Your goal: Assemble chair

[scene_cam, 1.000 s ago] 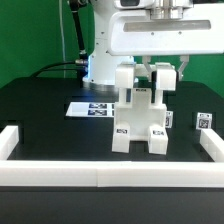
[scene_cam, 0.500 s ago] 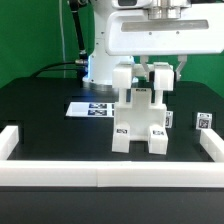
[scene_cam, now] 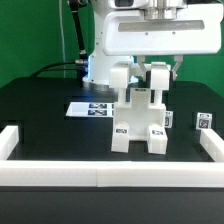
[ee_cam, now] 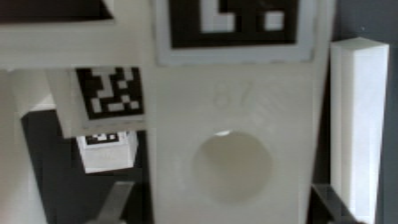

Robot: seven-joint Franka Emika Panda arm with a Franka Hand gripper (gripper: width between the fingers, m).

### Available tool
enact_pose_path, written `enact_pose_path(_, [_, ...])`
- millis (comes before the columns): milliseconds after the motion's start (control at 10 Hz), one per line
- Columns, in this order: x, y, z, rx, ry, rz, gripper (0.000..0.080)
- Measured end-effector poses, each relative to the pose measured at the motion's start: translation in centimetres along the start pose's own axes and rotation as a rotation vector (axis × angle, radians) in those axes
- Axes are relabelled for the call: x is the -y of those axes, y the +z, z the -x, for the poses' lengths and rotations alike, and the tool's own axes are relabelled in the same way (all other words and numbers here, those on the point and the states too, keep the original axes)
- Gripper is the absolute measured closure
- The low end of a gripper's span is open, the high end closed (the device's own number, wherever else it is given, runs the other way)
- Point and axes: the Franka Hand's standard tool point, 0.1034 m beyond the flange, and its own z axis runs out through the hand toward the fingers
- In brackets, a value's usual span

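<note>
Gripper (scene_cam: 162,70) closed narrow on the chair (scene_cam: 140,120) — its upper panel (ee_cam: 231,100) sits right between the fingers (ee_cam: 118,203), chair standing on the black table (scene_cam: 40,110) below; ext. view: fingertips partly hidden behind white pieces; wrist view alone shows panel's oval hole (ee_cam: 231,165) and tag (ee_cam: 228,22) up close — pad contact blurred.

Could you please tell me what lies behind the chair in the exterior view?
The marker board lies flat behind the chair, with the arm's white base farther back. The chair covers the rest of the board.
</note>
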Motion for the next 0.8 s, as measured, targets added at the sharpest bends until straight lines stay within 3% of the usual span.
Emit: enact_pose_path(800, [-0.7,2.2,0.3,0.029,0.0,0.027,0.0511])
